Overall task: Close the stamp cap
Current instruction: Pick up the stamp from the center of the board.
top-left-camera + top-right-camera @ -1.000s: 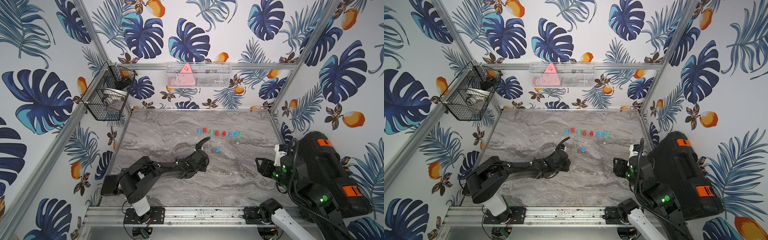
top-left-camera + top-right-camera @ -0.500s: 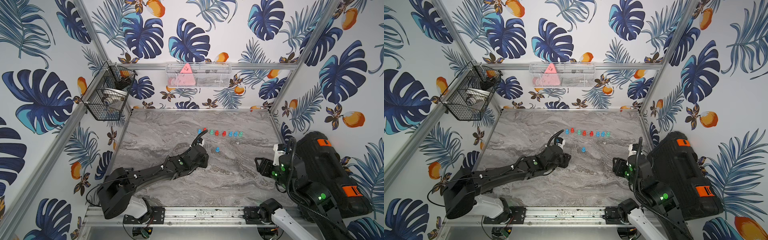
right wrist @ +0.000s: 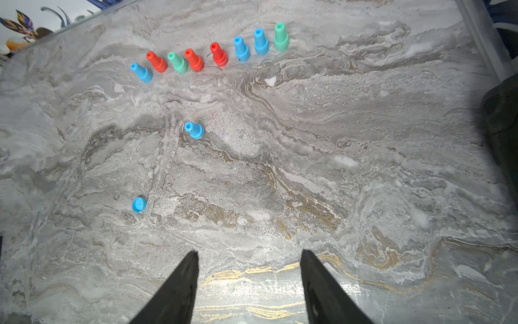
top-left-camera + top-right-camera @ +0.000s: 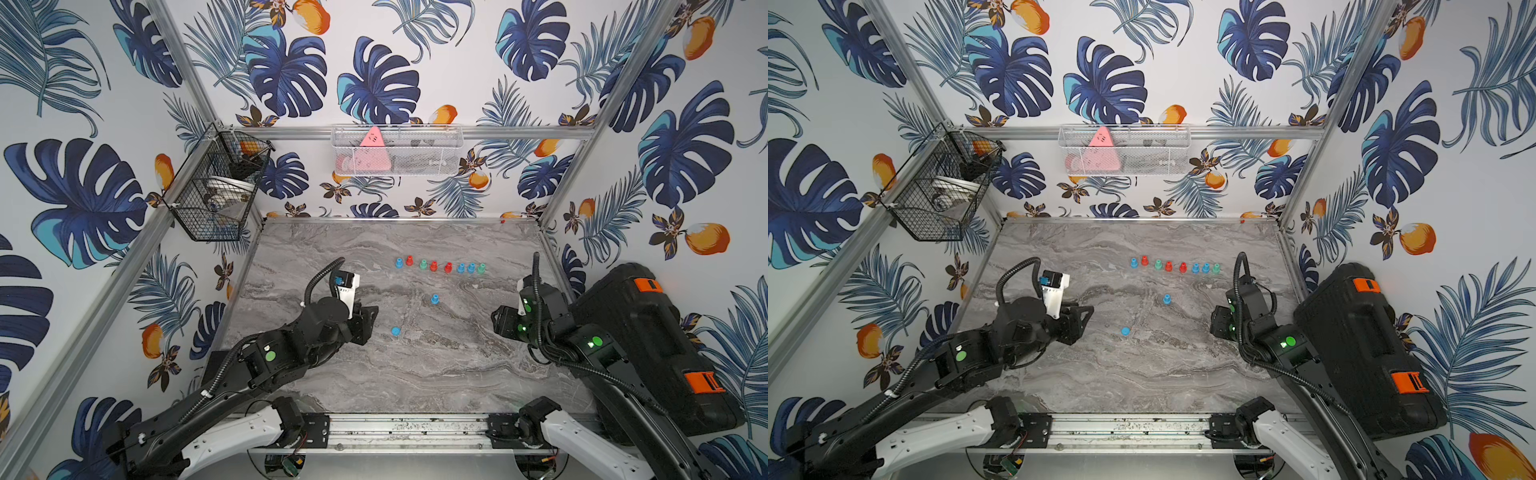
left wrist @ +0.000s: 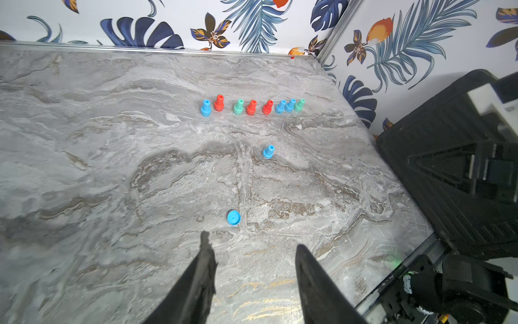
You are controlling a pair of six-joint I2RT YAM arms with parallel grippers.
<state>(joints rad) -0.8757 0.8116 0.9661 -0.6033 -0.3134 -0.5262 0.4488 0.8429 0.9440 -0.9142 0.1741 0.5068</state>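
Observation:
A lone blue stamp (image 4: 434, 299) (image 4: 1166, 299) stands upright mid-table, also seen in the wrist views (image 5: 268, 151) (image 3: 194, 130). Its round blue cap (image 4: 395, 331) (image 4: 1125, 331) lies flat on the marble, apart from the stamp and nearer the front left (image 5: 233, 217) (image 3: 139, 204). My left gripper (image 4: 370, 326) (image 5: 253, 241) is just left of the cap, open, with nothing between its fingers. My right gripper (image 4: 496, 326) (image 3: 250, 252) hangs open and empty at the right side, well away from both.
A row of several blue, red and green stamps (image 4: 440, 266) stands behind the lone one. A large black case (image 4: 648, 332) fills the right edge. A black wire basket (image 4: 216, 191) hangs on the left wall and a white mesh basket (image 4: 397, 151) on the back wall.
My left arm has drawn back toward the front left from beside the lone stamp, and its jaws have parted a little. The cap now shows on the table. The right arm has moved a little left and down.

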